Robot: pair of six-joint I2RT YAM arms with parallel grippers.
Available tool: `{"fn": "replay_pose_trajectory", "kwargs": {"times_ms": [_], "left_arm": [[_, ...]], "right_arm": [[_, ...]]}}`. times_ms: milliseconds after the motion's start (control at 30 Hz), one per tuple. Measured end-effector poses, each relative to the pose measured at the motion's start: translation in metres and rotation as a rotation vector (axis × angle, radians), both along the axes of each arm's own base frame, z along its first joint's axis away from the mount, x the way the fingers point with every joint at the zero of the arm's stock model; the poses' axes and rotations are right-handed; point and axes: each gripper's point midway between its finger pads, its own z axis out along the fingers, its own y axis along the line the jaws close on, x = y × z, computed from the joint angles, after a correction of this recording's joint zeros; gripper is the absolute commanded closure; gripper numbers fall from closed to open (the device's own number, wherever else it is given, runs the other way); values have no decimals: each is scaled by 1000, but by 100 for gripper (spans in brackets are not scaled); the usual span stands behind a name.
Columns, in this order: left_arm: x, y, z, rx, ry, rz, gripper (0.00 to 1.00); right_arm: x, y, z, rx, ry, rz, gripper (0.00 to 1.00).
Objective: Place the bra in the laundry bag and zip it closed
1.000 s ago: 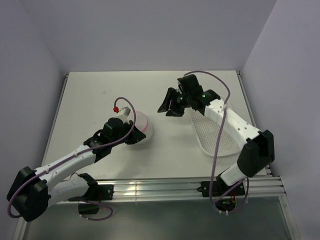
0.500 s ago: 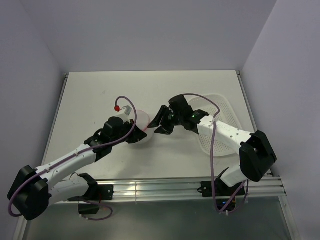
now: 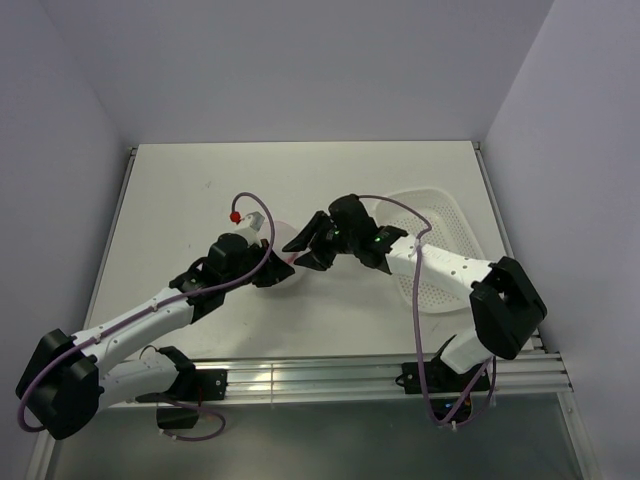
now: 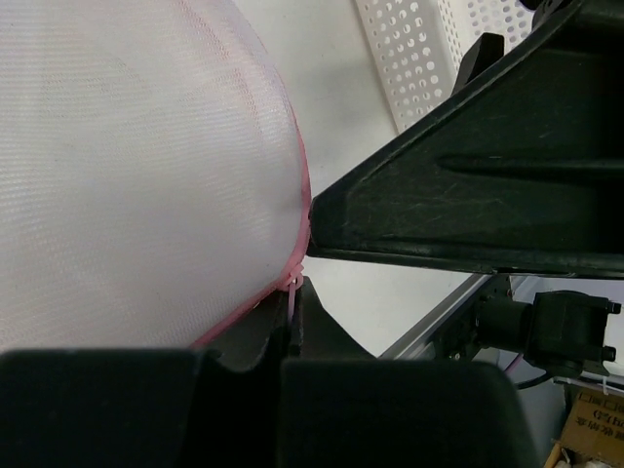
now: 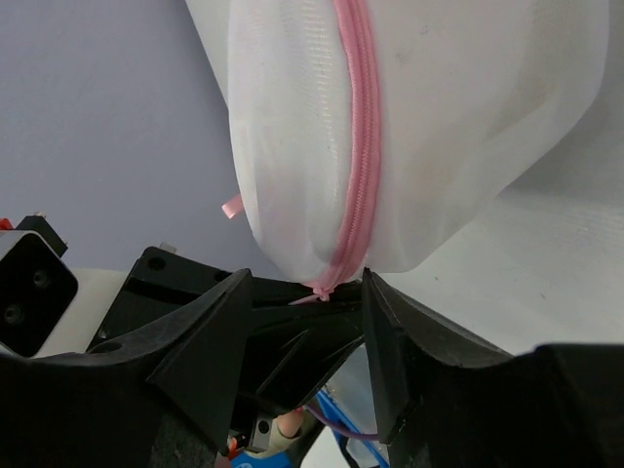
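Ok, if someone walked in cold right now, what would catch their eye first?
The white mesh laundry bag in the middle of the table, caught between both arms. The left tool is pinched shut on its pink trim, and the open right tool straddles the end of the pink zipper. Next comes the white perforated basket on the right side, partly under the right arm.

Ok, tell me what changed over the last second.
The right pincer swung left and toward the near edge, from the middle of the table up to the bag. Its open jaws now flank the end of the zipper and grip nothing. The left pincer stayed shut on the bag's pink trim, and the bag kept its place.
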Motion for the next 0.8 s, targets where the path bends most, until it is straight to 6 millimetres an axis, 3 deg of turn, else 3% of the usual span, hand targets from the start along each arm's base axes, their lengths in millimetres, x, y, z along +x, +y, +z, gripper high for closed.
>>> {"fn": "replay_pose_trajectory", "kwargs": {"times_ms": [233, 267, 300, 400, 533, 800], "left_arm": [[0, 0, 0, -1, 0, -1, 100], [0, 0, 0, -1, 0, -1, 100], [0, 0, 0, -1, -1, -1, 100], [0, 0, 0, -1, -1, -1, 100], [0, 0, 0, 1, 0, -1, 100], [2, 10, 3, 4, -9, 26, 100]], "right_arm": [[0, 0, -5, 6, 18, -26, 50], [1, 1, -5, 10, 18, -27, 54], [2, 2, -5, 12, 17, -28, 68], [4, 4, -10, 14, 27, -33, 85], [4, 5, -18, 4, 44, -35, 99], [7, 4, -15, 5, 37, -29, 100]]}}
